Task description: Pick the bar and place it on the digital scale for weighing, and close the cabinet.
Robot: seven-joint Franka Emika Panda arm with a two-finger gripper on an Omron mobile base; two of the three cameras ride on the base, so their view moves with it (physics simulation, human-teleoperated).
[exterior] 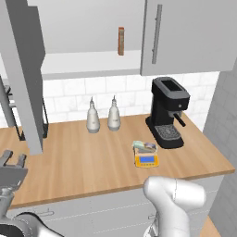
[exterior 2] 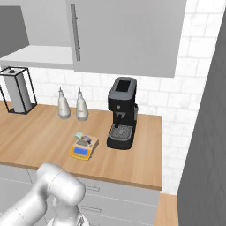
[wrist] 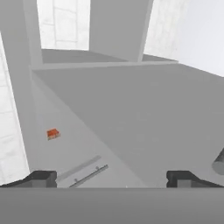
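Wooden counter (exterior: 83, 162) under grey cabinet (exterior: 185, 37), white tiled wall (exterior: 69, 99) behind; hand (wrist: 111, 178) spread wide.

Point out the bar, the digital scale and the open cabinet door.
bar (exterior: 144, 146): left base view, wrapper top.
digital scale (exterior: 147, 160): left base view, blue display.
cabinet door (exterior: 24, 83): left base view, open door's face.

bar (exterior 2: 85, 139) on digital scale (exterior 2: 82, 149), beside coffee machine (exterior 2: 122, 113), cabinet (exterior 2: 128, 35) above
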